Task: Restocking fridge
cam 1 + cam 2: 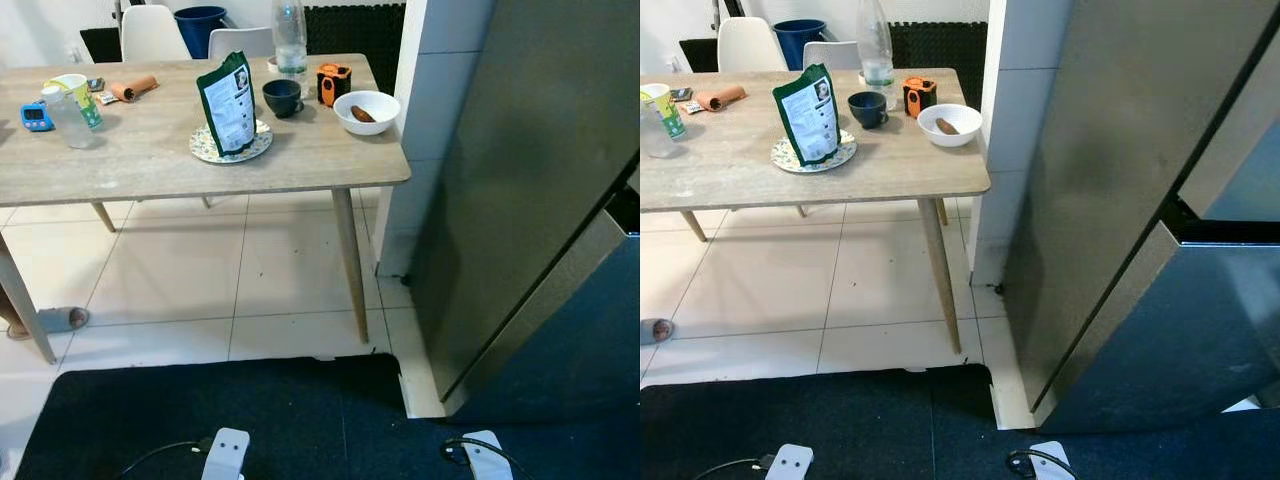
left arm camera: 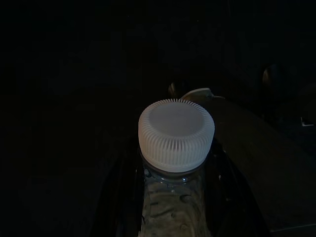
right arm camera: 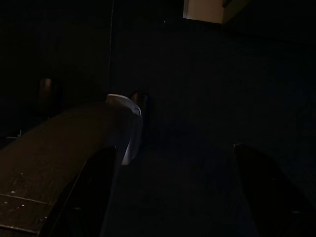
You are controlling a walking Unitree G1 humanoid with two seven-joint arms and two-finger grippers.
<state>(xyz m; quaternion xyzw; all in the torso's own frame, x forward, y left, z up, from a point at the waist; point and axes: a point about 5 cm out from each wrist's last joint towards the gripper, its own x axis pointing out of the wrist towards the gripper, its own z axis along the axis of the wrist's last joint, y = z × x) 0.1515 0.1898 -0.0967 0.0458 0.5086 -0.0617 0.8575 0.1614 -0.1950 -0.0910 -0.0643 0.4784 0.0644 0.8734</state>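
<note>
1. Already the left gripper (image 2: 173, 197) clasps a clear plastic water bottle with a ribbed white cap (image 2: 176, 134), fingers (image 2: 121, 197) pinching just beneath the cap.
2. Probably heavy, slippery; the neck hold suits.
3. Right gripper (image 3: 173, 187) hangs spread wide, empty.
4. Grey steel fridge (image 1: 1120, 200) ahead.

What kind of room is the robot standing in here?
Most likely a home kitchen or dining corner. A tall grey fridge stands on the right, beside a wooden table that carries a bowl, a cup and a water bottle. The floor is pale tile.
</note>
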